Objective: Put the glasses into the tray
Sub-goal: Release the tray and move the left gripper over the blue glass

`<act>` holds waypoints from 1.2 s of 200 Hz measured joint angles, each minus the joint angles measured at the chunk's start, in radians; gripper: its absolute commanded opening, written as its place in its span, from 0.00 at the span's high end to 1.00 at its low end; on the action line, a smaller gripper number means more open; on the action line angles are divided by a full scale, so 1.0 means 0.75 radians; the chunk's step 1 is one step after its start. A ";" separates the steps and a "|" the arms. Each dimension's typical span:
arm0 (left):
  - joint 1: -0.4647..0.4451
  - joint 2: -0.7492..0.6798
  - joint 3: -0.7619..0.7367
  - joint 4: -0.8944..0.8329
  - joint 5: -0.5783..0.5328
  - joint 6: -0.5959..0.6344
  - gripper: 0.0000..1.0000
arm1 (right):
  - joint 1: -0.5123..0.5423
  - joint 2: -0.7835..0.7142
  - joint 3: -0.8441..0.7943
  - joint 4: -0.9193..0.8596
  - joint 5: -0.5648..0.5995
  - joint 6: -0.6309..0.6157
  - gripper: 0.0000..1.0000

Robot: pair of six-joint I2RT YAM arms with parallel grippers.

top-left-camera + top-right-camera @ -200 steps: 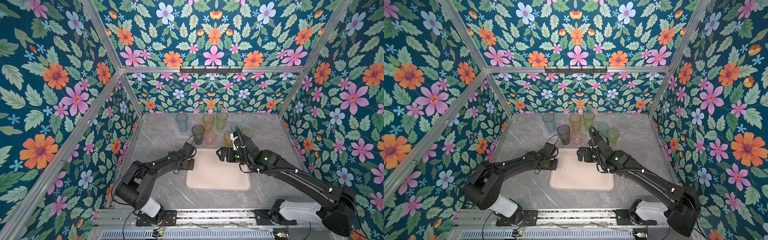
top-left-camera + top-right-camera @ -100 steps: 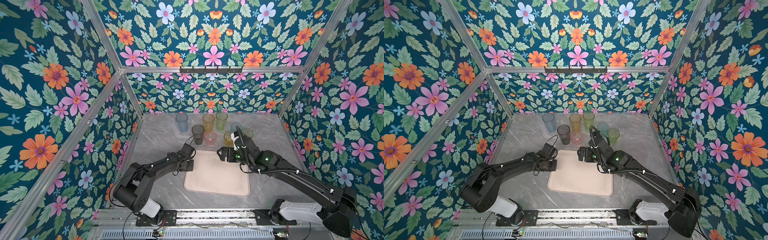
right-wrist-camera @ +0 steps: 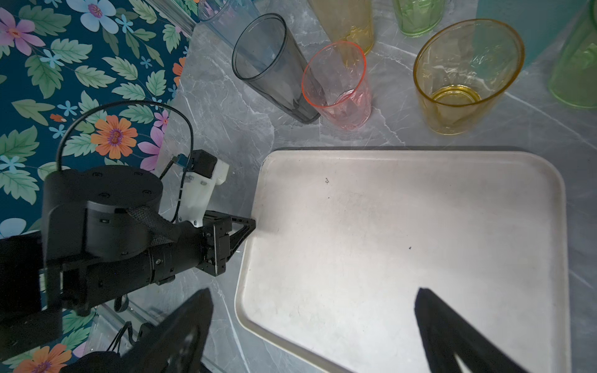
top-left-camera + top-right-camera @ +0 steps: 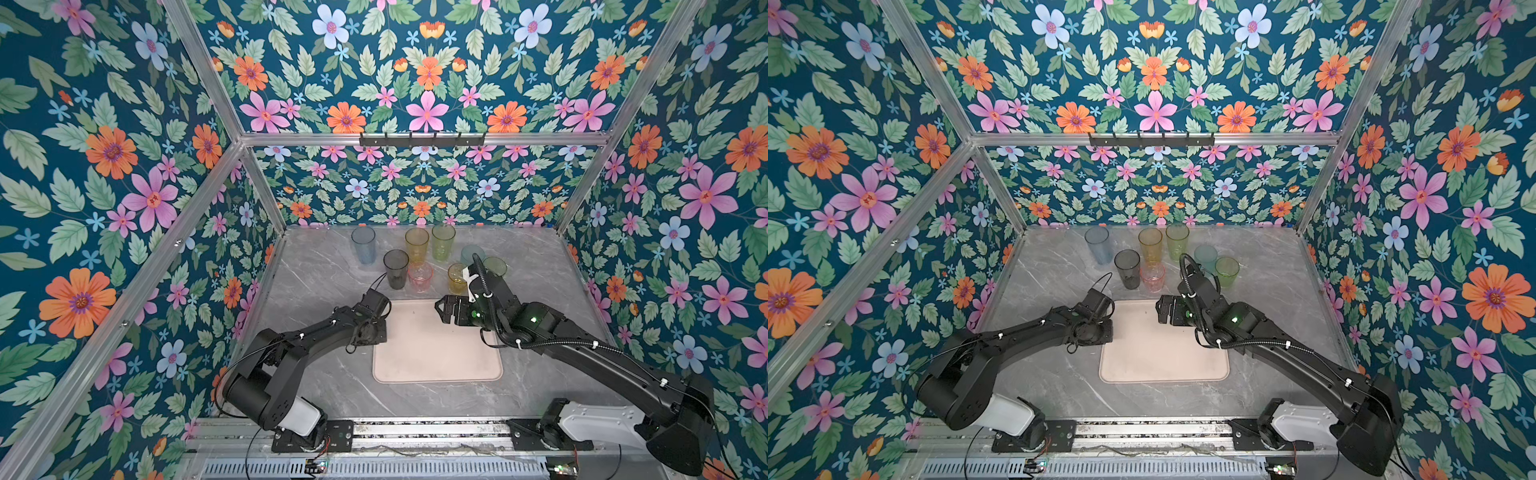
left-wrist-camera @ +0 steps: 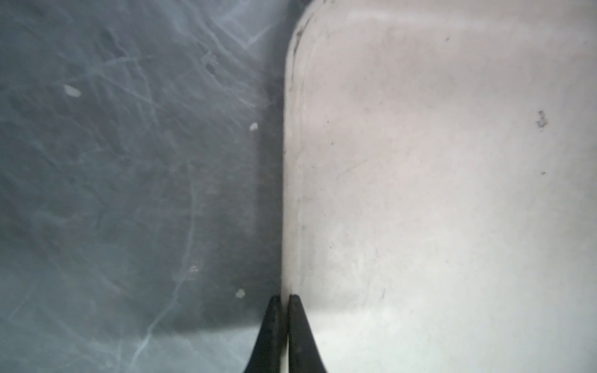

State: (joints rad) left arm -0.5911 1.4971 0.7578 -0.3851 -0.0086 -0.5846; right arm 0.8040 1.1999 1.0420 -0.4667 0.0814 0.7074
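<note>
The pale pink-beige tray (image 4: 436,353) (image 4: 1163,357) lies flat and empty on the grey marble table. My left gripper (image 4: 383,332) (image 5: 284,298) (image 3: 250,223) is shut on the tray's (image 5: 420,193) left rim. My right gripper (image 4: 445,309) (image 3: 313,290) hangs open over the tray's (image 3: 403,242) far edge, holding nothing. Several glasses stand upright behind the tray. Among them are a grey one (image 4: 395,269) (image 3: 271,64), a pink one (image 4: 420,277) (image 3: 339,87) and a short amber one (image 4: 457,279) (image 3: 465,74). Behind these are tall blue (image 4: 363,245), amber (image 4: 417,245) and green (image 4: 443,242) glasses. Teal (image 4: 472,254) and short green (image 4: 495,266) glasses stand at the right.
Floral walls enclose the table on three sides, and an aluminium rail (image 4: 415,428) runs along the front. The right arm (image 4: 582,345) crosses the tray's right corner. A cable (image 3: 129,109) loops off the left wrist.
The tray shifted slightly toward the front-left half a second ago with the left gripper on its rim, then settled back. The right gripper has hardly moved.
</note>
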 measured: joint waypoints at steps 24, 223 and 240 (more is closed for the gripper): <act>0.000 -0.002 0.008 -0.012 -0.013 0.002 0.74 | 0.000 -0.004 -0.008 -0.001 0.001 0.000 0.01; 0.404 0.044 0.692 -0.119 -0.090 0.187 0.40 | 0.000 -0.068 -0.103 0.092 0.091 -0.114 0.01; 0.461 0.111 0.777 -0.117 -0.053 0.190 0.40 | -0.018 -0.056 -0.126 0.129 0.085 -0.149 0.01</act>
State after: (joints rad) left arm -0.2451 1.5803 1.3407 -0.4732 -0.0483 -0.4423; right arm 0.7902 1.1580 0.9478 -0.3702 0.1455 0.5957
